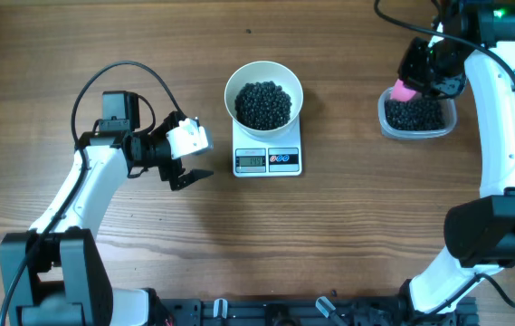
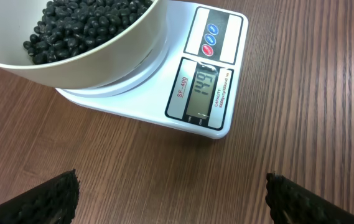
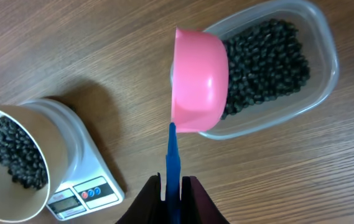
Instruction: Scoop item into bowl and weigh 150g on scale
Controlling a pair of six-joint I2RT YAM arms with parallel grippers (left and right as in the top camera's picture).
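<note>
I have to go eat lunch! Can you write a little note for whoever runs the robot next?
Left hand: open, empty, left of the scale.
Right hand: shut on the blue handle of the pink scoop, over the clear tub of beans. Scoop's inside is hidden.
Bowl: on the scale, with beans in it.
Done: beans are in the bowl; the display seems to read 149, hard to tell.
Left: check the display, add a few beans if short, set the scoop down.

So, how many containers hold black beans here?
2: the round white bowl on the white square scale, and the clear plastic tub at the right; the inside of the pink scoop is hidden.
</note>
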